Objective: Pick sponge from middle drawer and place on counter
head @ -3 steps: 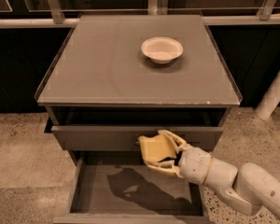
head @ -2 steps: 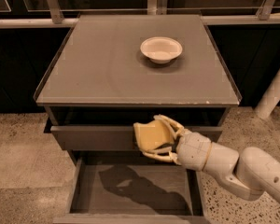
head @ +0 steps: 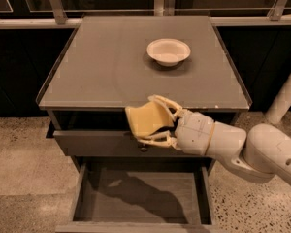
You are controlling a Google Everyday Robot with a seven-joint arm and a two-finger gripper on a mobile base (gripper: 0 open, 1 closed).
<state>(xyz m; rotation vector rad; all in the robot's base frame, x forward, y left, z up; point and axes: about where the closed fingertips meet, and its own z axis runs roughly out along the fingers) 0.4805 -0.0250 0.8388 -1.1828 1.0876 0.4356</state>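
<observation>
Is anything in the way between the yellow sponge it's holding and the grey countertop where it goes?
Nothing visible. The gripper, jaws shut on the sponge, is just in front of the counter, whose front edge it must clear. The white bowl sits farther back, leaving bare surface between.

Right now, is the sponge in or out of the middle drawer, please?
Out: the gripper, at the counter edge, holds the sponge above the open middle drawer.
</observation>
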